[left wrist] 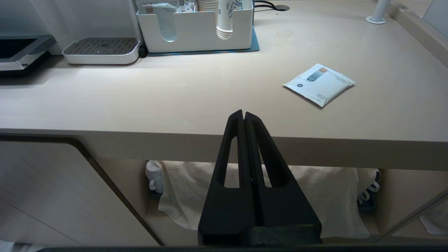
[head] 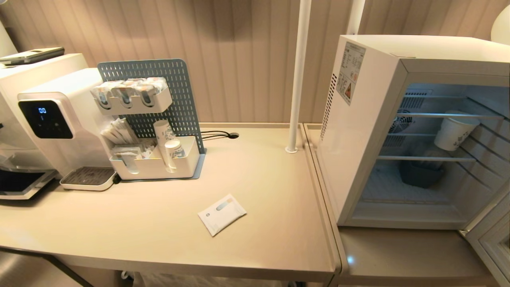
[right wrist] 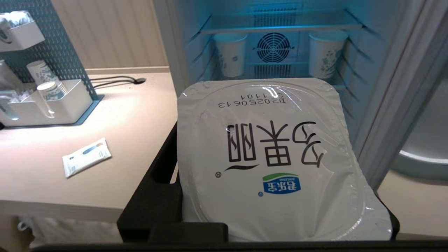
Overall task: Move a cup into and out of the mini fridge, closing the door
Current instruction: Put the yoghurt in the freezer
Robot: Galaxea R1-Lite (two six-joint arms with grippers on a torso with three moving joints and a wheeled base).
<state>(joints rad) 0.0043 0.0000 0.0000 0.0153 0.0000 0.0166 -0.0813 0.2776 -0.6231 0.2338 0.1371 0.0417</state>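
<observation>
My right gripper [right wrist: 266, 126] is shut on the cup [right wrist: 273, 157], a white yogurt cup whose sealed foil lid with printed text fills the right wrist view; one black finger [right wrist: 159, 168] shows beside it. The cup hangs in front of the mini fridge [head: 358, 131], whose lit inside [right wrist: 273, 49] shows clear shelves and a round fan. The door [head: 492, 239] stands swung open at the fridge's right. The right gripper and the cup are outside the head view. My left gripper [left wrist: 244, 113] is shut and empty, parked low before the table's front edge.
Two patterned paper cups [right wrist: 229, 54] [right wrist: 323, 52] stand on a fridge shelf, and a grey tub [head: 421, 173] sits below. On the table lie a white sachet [head: 222, 214], an organiser on a pegboard [head: 155, 159] and a water dispenser [head: 51, 123]. A white pole [head: 297, 75] rises beside the fridge.
</observation>
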